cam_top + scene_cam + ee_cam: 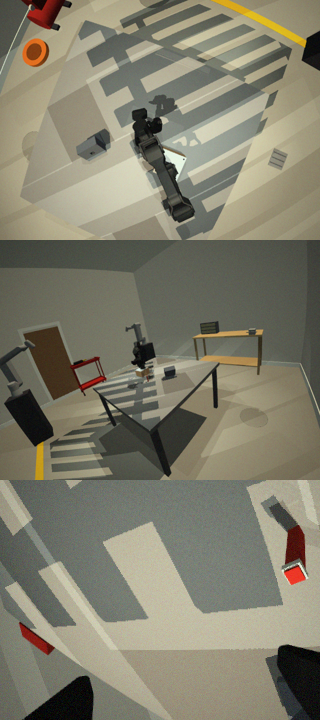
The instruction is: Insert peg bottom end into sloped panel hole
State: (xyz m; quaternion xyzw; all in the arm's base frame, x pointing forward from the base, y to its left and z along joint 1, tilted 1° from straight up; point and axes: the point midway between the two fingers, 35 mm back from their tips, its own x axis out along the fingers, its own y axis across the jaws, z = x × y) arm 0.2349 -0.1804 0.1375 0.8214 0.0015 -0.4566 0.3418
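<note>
A grey-walled room is holding a dark-legged table with a pale grey top crossed by striped shadows; a brown door, a red cart and a wooden bench are standing along the walls.

The gripper is hanging above the middle of the worktop with its jaws spread wide and nothing between them. In the wrist view the two dark fingers are showing at the bottom corners of the frame, with only table surface lying in the gap. The black arm is reaching from its base near the middle of the worktop.

The peg, red with a square end face, is standing upright on the table, well apart from the fingers and off to the upper right in the wrist view. In the exterior view it is showing as a thin red stick just below the arm (it is hidden under the arm in the top view).

The sloped panel, a small grey block, is sitting on the worktop beside the arm, nearer the neighbouring edge, clear of both peg and gripper. Its hole is showing as a small dark dot in the top view.
</note>
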